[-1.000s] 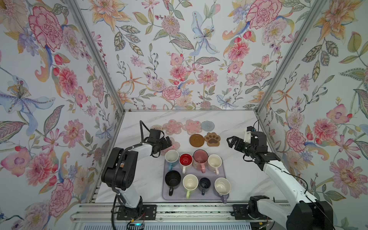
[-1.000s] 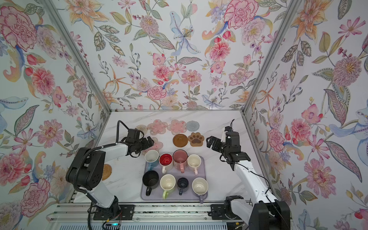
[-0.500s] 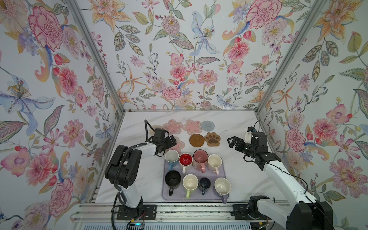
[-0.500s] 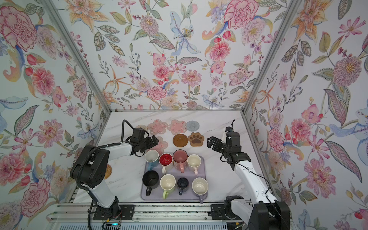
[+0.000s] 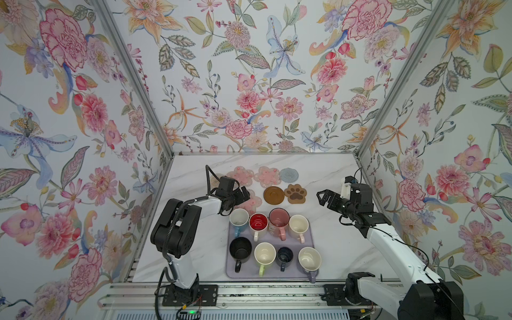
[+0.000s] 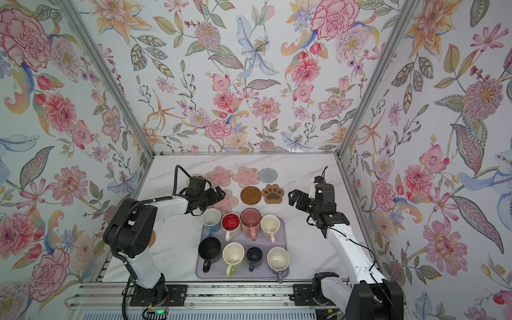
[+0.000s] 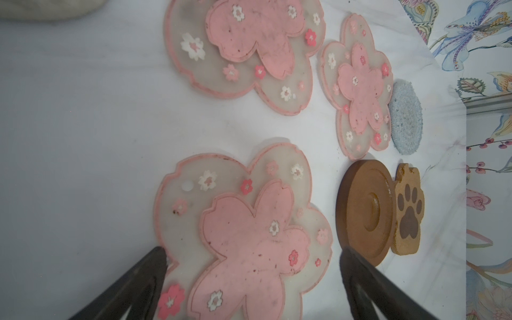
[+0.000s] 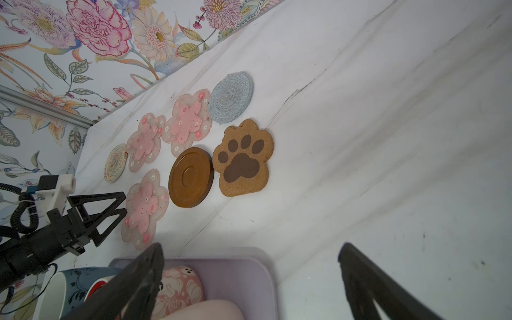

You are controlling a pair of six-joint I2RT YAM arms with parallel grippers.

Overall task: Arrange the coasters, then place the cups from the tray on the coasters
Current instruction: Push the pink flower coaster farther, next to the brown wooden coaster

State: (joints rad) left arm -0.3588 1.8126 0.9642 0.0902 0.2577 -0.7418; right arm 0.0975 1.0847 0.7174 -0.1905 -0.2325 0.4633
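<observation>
The left claw (image 5: pixel 244 194) and right claw (image 5: pixel 323 198) stand released, empty. The left wrist view shows dark specks on the translucent pink flower coaster (image 7: pixel 243 221); both top views blur them.

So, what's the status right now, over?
Left end effector open, over near pink flower coaster. Right end effector open, empty, clear of paw-print coaster. Eight mugs on lavender tray. Nothing in the way.

Spread end effector (image 7: pixel 252 249), seemingly above flower coaster (image 7: pixel 246 210)
</observation>
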